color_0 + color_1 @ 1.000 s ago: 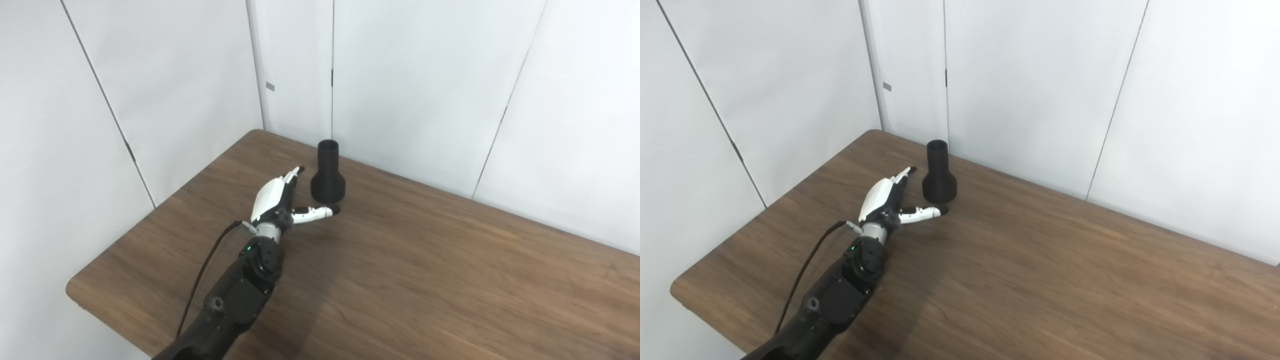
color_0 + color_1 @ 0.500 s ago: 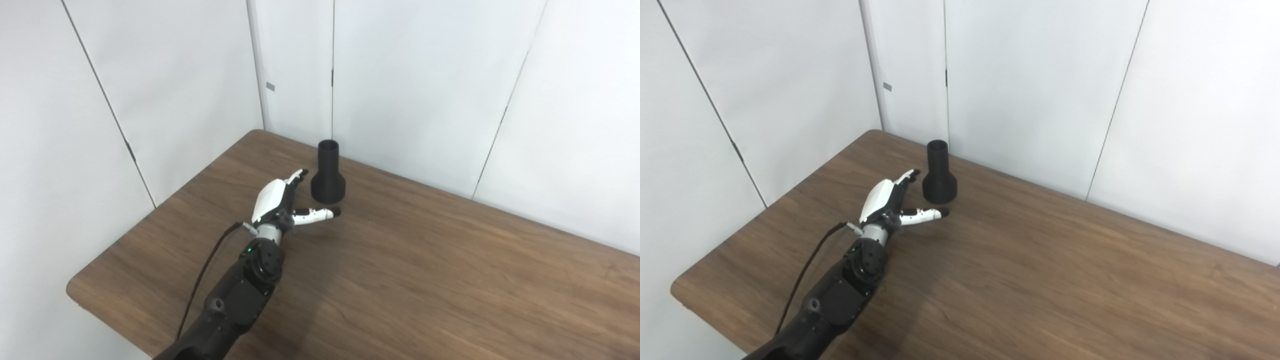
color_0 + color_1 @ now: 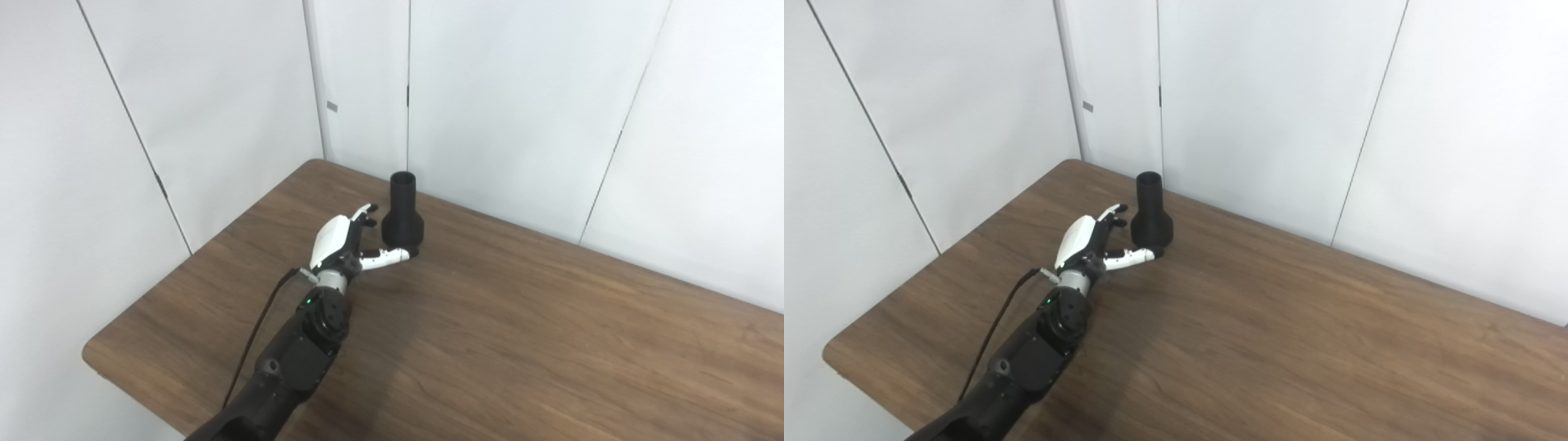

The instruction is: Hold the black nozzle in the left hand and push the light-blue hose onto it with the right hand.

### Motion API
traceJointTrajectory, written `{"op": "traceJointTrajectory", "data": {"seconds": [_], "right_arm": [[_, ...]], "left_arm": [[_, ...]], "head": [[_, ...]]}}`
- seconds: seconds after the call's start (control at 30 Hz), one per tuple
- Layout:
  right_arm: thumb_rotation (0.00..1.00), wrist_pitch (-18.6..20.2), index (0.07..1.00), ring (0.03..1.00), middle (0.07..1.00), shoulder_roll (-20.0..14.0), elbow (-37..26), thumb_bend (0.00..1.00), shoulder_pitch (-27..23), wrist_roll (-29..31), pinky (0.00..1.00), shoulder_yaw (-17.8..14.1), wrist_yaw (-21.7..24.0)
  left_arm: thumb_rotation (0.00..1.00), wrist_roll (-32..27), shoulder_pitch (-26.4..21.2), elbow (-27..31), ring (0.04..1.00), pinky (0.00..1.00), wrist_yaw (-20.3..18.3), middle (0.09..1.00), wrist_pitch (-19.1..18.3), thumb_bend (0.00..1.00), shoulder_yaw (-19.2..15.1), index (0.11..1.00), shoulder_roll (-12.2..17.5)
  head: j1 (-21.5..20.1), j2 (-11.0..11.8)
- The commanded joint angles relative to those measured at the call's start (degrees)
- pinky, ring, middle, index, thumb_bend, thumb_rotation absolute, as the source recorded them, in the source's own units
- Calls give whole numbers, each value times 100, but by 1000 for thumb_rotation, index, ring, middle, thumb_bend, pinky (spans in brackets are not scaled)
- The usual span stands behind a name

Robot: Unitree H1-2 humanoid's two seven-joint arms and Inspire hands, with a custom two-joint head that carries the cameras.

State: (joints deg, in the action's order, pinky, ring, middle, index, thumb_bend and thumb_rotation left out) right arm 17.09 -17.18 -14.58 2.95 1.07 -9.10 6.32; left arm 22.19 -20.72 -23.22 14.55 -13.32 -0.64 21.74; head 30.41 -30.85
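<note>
— The black nozzle point(image 3: 402, 211), where does it stand?

— Upright on the brown bench point(image 3: 520, 331), near the far left corner, close to the white wall panels point(image 3: 502, 98). Its wide base sits on the wood and its narrow open neck points up.

— And the left hand point(image 3: 343, 245)?

— Just beside the nozzle, on its left. The arm comes in from the lower left edge, with a black cable point(image 3: 257, 331) running along it. The hand holds nothing: its fingers point(image 3: 362, 214) are spread apart and reach toward the nozzle's left flank, and the thumb point(image 3: 386, 257) stretches out under the front of the base.

— Is it touching?

— The thumb tip lies at the foot of the base, touching or nearly so; I cannot tell which. The fingers end right at the flared side, with no grip closed around it.

— The right hand?

— Not in either view.

— Is the nozzle tilted at all?

— No, it stands straight, flat on the bench.
</note>
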Motion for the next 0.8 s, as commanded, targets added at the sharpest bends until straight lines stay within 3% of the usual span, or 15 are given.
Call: {"op": "traceJointTrajectory", "data": {"seconds": [0.0,0.43,0.7,0.77], "right_arm": [[464,-41,568,556,598,-129,-175,352,62,4,435,-26,46],[436,89,579,568,609,-174,-325,376,151,58,447,-30,110],[396,162,580,568,607,-186,-378,376,181,127,457,-24,139],[390,195,584,572,611,-178,-392,373,189,154,462,-25,144]], "left_arm": [[475,-107,98,-300,895,1000,-361,823,-398,1000,107,917,-126],[439,-105,-32,-662,964,1000,-401,914,-383,1000,163,935,-118],[430,-105,-64,-680,929,1000,-437,851,-368,1000,184,925,-129],[411,-126,-76,-677,951,1000,-457,886,-374,1000,184,922,-137]], "head": [[-9,-19],[-97,-69],[-142,-96],[-165,-94]]}}
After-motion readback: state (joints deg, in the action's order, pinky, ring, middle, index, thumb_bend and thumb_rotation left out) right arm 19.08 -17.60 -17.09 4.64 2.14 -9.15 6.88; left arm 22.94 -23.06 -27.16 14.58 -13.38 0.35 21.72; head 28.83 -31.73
